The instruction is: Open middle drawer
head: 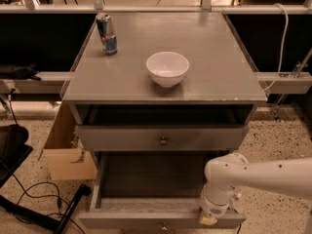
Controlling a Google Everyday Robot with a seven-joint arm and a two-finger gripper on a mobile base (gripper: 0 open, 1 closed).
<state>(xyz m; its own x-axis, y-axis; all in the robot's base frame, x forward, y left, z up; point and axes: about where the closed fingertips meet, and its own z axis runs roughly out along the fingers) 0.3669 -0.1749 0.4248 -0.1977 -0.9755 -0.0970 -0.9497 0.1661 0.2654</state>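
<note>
The middle drawer (pixel 146 217) is a grey drawer with a low flat front and a small brass knob (pixel 164 225). It is pulled far out at the bottom of the camera view, and its bare inside shows. My gripper (pixel 208 219) hangs from the white arm (pixel 253 174) that comes in from the right. It sits at the right end of this drawer's front edge, well right of the knob. The gripper's tip shows below the wrist.
The upper drawer (pixel 122 138) with its own knob (pixel 163 141) stands slightly out under the grey top (pixel 219 67). A white bowl (pixel 167 68) and a can (pixel 106 33) stand on the top. A cardboard box (pixel 66 150) and cables (pixel 29 213) lie on the floor at left.
</note>
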